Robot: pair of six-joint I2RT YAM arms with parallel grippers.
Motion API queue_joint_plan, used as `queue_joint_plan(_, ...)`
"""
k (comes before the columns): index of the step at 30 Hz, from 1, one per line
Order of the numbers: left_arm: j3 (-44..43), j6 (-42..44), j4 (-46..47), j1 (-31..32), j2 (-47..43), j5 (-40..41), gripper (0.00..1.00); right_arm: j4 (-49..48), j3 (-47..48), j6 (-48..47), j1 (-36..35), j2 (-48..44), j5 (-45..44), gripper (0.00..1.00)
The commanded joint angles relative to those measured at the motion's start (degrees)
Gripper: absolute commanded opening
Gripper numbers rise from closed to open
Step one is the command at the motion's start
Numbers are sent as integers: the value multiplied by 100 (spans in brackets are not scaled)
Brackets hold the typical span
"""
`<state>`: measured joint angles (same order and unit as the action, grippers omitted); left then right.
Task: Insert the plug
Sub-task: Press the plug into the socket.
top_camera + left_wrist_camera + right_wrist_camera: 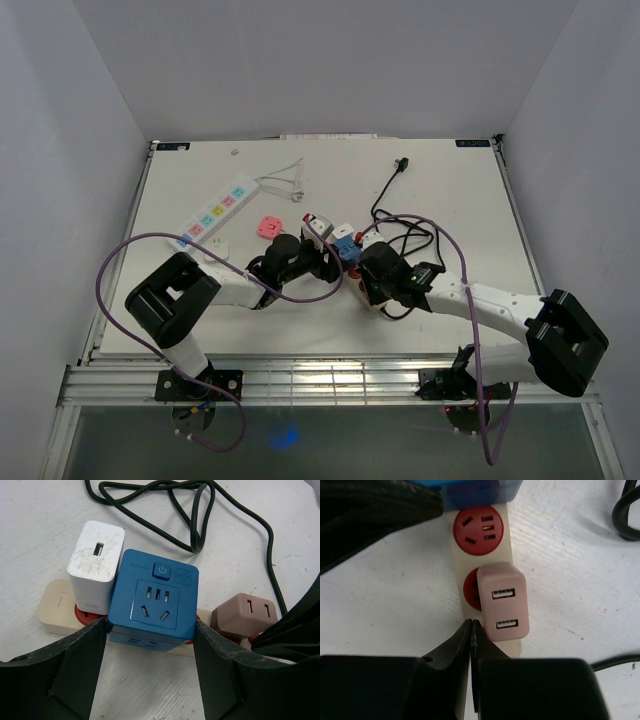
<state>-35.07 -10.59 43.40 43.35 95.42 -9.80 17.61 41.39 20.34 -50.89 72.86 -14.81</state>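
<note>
Straddling the blue cube adapter, the left end effector had its two black fingers against the cube's opposite sides, pinching it. The cube stood on the beige power strip, touching a scuffed white charger on the same strip. A pink twin-port USB charger sat further along, with one bare red socket between it and the cube. The right end effector was pressed together, holding nothing, its tips just beside the pink charger's lower corner. A black cable lay looped on the bench.
</note>
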Motion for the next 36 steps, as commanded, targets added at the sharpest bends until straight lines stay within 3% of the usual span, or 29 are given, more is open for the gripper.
queue_joint_plan(1,-17,-5,-51,33,56,-4,76,155,36,-12,36,-43,-172,8)
queue_joint_plan(13,18,-66,11,24,100,-22,76,1148,1618,-311,71,-430,-522,8)
queue_joint_plan(19,70,-119,178,33,118,-39,75,965,1198,-285,202,-273,-532,8)
queue_joint_plan(27,105,-101,204,24,118,-57,75,173,414,-179,212,614,-189,8)
queue_joint_plan(36,97,-92,204,24,126,-65,74,655,879,-258,247,-8,-523,8)
